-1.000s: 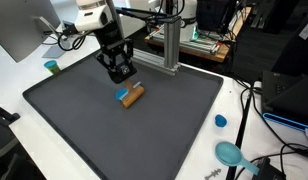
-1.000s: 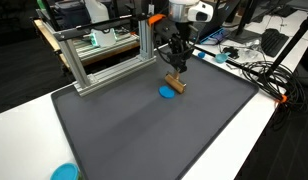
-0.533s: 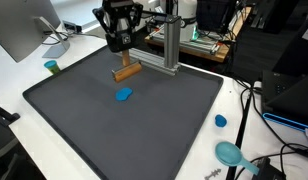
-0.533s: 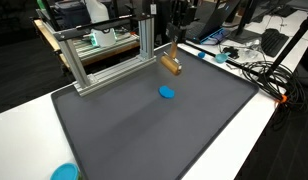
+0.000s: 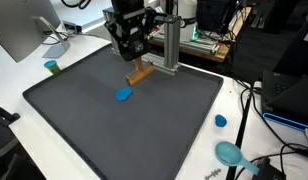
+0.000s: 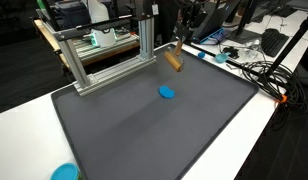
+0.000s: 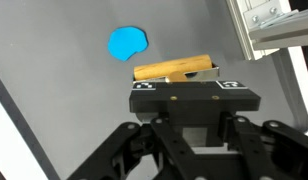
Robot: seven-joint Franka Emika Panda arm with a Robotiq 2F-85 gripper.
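The jaws are drawn in tight on a wooden roller [image 7: 174,69], gripping it by its handle so that its length runs crosswise beyond the fingers; in the wrist view the gripper [image 7: 189,88] fills the lower half and the roller lies just past its tips, at twelve o'clock. In an exterior view the gripper [image 5: 136,60] hangs from above with the roller [image 5: 141,73] tilted under it, one end dipping toward eight o'clock, and the roller is up in the air, clear of the grey mat [image 5: 144,135]. The same roller [image 6: 174,58] shows in an exterior view as a slanted tan bar above the far edge of the mat [image 6: 144,130], though the fingers there melt into the dark background and are hard to pick out. A small blue piece [image 5: 124,95] lies flat on the mat at about seven o'clock from the roller, near it but apart; in the wrist view this blue piece [image 7: 127,43] sits at ten o'clock from the roller, and it also shows from the opposite side [image 6: 167,92]. An aluminium frame [image 5: 169,40] stands on the table just behind the gripper, at two o'clock. Off the mat, a blue cap [image 5: 221,121] rests on the white table at four o'clock, well apart, and a green cup [image 5: 51,67] stands at nine o'clock.
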